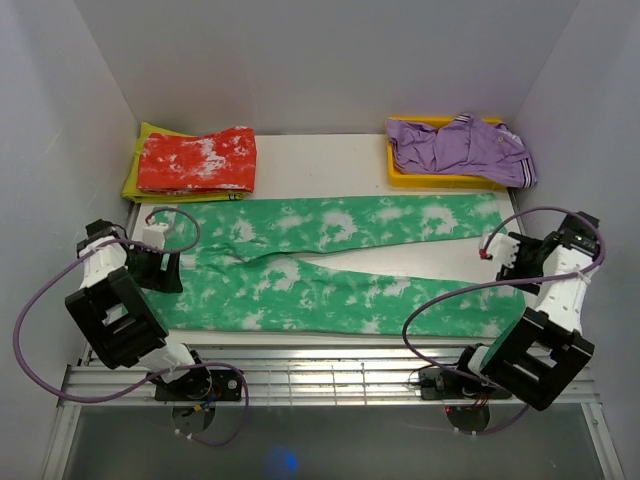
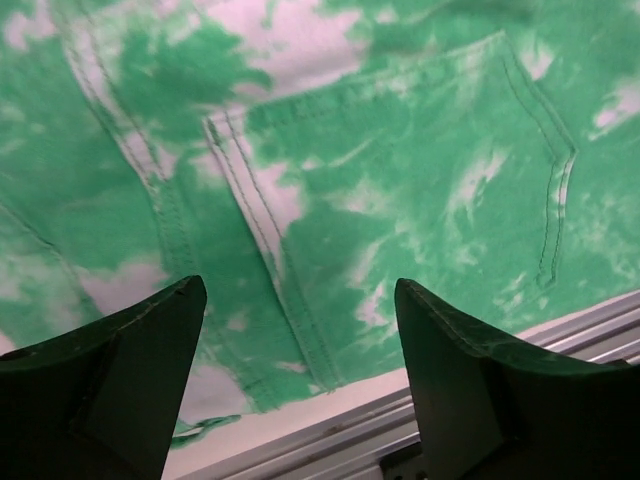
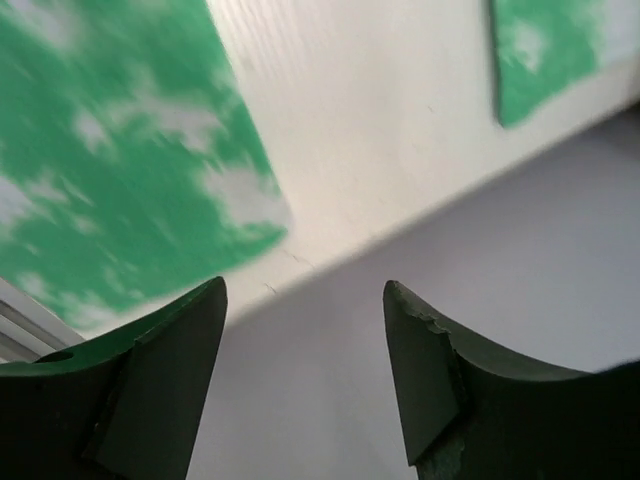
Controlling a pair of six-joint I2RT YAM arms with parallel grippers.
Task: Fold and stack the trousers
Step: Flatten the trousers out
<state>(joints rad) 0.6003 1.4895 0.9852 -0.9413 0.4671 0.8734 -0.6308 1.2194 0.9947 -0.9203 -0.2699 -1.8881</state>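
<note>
Top external view is showing us the trousers point(image 1: 330, 265) lying flat across the table point(image 1: 320, 160), waist on the left, legs reaching right, no fold made yet. Our left gripper point(image 2: 298, 290) is hanging open over the pocket end and our right gripper point(image 3: 302, 290) is hanging open by the leg ends, both holding nothing. We are guessing the first fold is coming next, so we are needing to go down, pinch the near leg at both ends and lay it over the far leg.
</note>
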